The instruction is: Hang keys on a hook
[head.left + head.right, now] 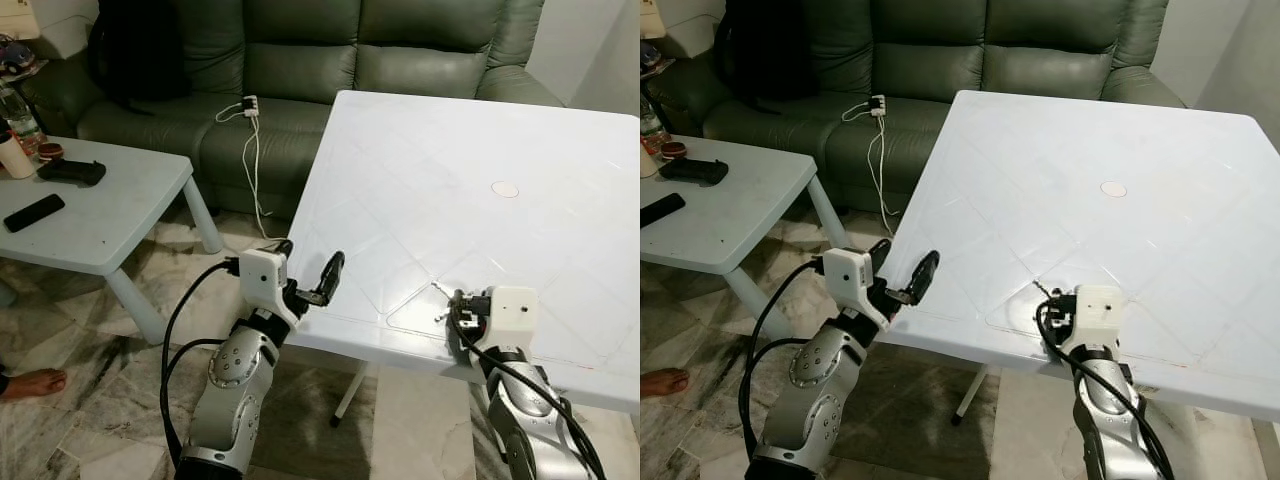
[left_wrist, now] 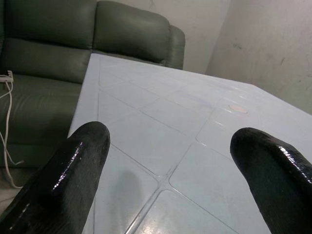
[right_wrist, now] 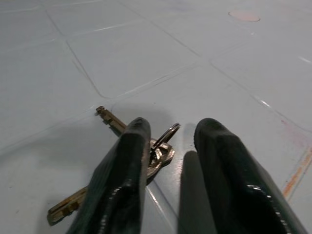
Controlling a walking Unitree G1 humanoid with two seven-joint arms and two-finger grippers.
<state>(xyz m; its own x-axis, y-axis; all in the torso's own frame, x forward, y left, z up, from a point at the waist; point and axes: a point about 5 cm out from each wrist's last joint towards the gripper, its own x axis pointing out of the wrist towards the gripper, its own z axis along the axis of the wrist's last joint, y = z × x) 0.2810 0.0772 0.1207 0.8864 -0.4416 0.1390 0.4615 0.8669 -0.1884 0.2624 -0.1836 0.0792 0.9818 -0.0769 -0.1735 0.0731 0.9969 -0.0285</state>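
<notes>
From the head views, the white desk (image 1: pixel 470 160) stands before a green sofa (image 1: pixel 300 60). The right gripper (image 1: pixel 452 303) rests low on the desk's near edge, down at the keys (image 1: pixel 439 292). The left gripper (image 1: pixel 312 268) hovers by the desk's near left corner, fingers spread and holding nothing. A low side table (image 1: pixel 90 220) stands to the left.

In the left wrist view, its two black fingers (image 2: pixel 73 165) stand wide apart above the desk surface.

In the right wrist view, the right gripper's fingers (image 3: pixel 126 170) sit slightly apart, touching the desk; one finger lies over the key ring (image 3: pixel 163 139), and two keys splay out beside it, flat on the desk.
</notes>
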